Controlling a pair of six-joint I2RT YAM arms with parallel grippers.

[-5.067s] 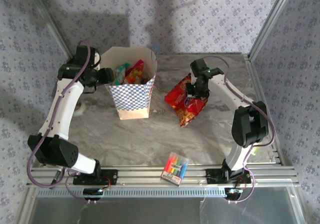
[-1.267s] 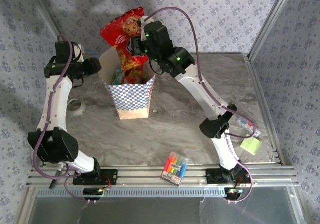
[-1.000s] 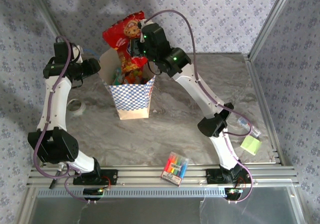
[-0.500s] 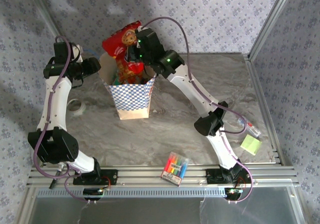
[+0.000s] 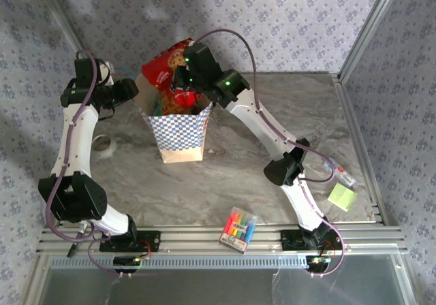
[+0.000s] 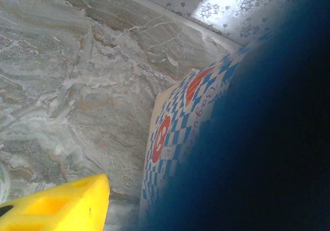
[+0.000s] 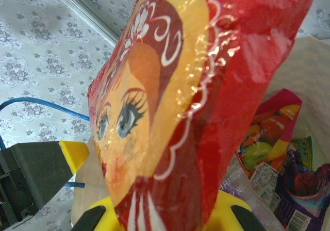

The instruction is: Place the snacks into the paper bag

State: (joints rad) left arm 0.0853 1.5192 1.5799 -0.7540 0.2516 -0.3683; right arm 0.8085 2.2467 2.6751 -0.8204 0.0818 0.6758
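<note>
The right gripper (image 5: 182, 80) is clenched on the cookie bag (image 5: 162, 61). The packet sticks up to the gripper's left, and its lower end is at the open mouth of the paper bag (image 5: 178, 133). That bag stands upright on the table's (image 5: 272, 175) far left part. The cookie bag is shiny, crinkled red and shows a cartoon girl's face with big eyes. Other snacks (image 7: 270, 143) lie inside the paper bag below it. The left gripper (image 5: 133, 90) sits at the paper bag's left rim; it is part open and holding nothing.

Printed lettering on paper bag (image 6: 178, 130), too blurred to read
</note>
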